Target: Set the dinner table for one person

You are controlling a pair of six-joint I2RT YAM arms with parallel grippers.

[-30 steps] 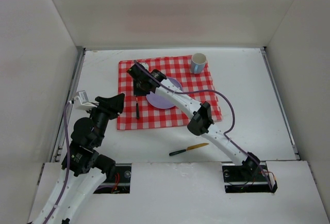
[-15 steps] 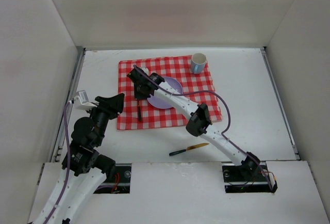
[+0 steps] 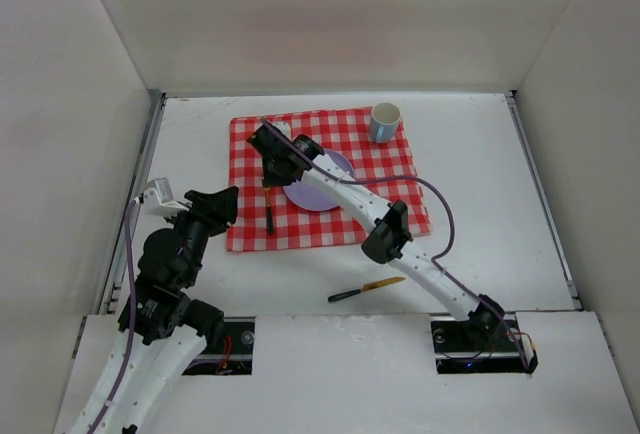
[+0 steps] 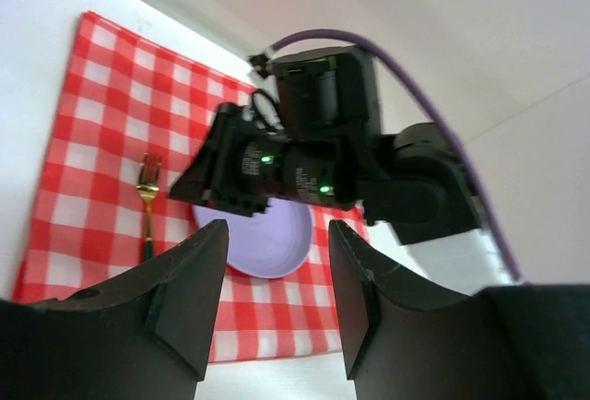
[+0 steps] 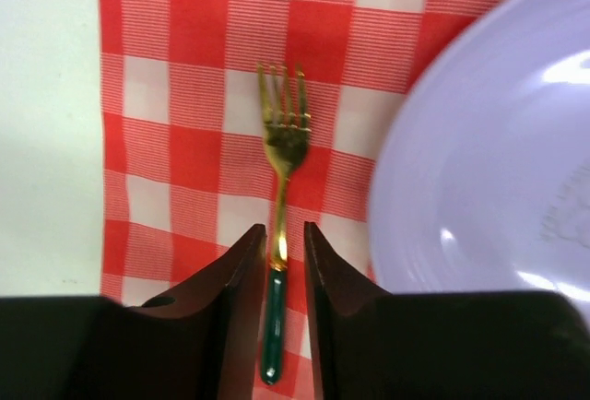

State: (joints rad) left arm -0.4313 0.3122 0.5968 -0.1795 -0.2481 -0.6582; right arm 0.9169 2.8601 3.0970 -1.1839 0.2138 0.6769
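Fork placement looks done: the gold, green-handled fork [image 5: 284, 133] lies flat on the red-and-white checked cloth [image 5: 198, 31] covering the matte white tabletop [image 3: 480, 184], beside the round lavender plate [image 5: 479, 142]. The right end effector [image 5: 282, 229] hovers over it, parted and empty. The left end effector [image 4: 277, 234] is open. Next, likely fetching the gold knife [image 3: 366, 288].
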